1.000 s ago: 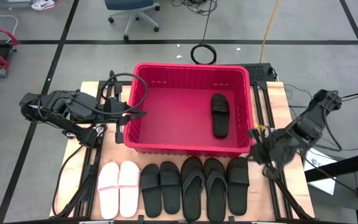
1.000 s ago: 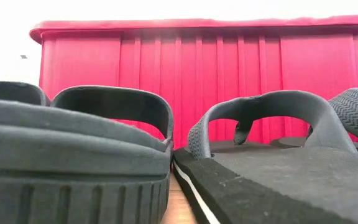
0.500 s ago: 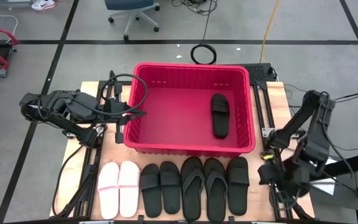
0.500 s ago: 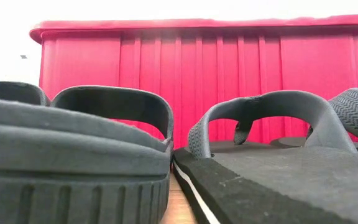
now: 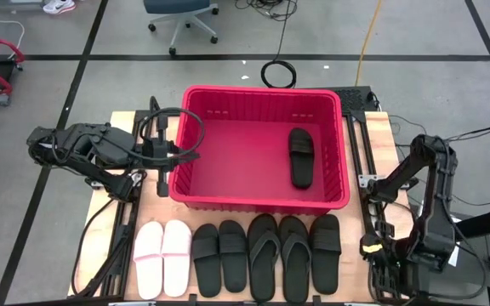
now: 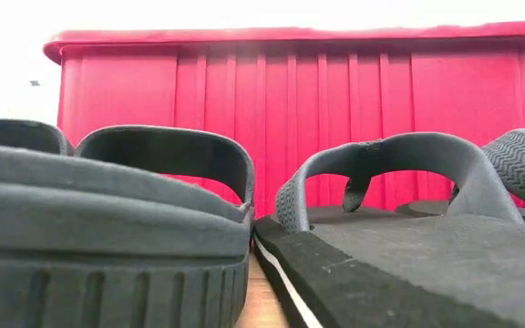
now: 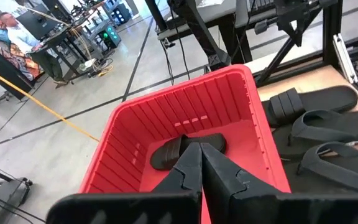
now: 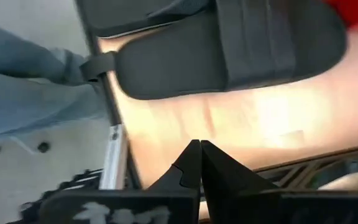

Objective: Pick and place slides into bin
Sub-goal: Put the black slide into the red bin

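Grey floor with dark taped lines runs around a wooden worktop (image 5: 402,157), and an office chair (image 5: 179,15) stands well beyond its far edge. The red bin (image 5: 260,200) sits in the middle of the worktop toward the far edge, and one black wide-strap slide (image 5: 301,155) lies inside it, nearer the right wall.

Along the near edge the remaining slides lie in a row, toes toward the bin: the pink pair (image 5: 162,257) at the left end, then a black wide-strap pair (image 5: 219,257), the black thong pair (image 5: 278,257), and a single black wide-strap slide (image 5: 325,251) at the right end.

The left tool (image 7: 201,163) hangs at the bin's left wall, its fingers pressed together and holding nothing; from its own camera it points across the bin toward the slide inside, well apart from it. The right tool (image 8: 199,157) hangs over the worktop near its near right corner, fingers likewise pressed together and empty. Its camera looks across bare wood at the single black slide at the end of the row, near it but not touching.
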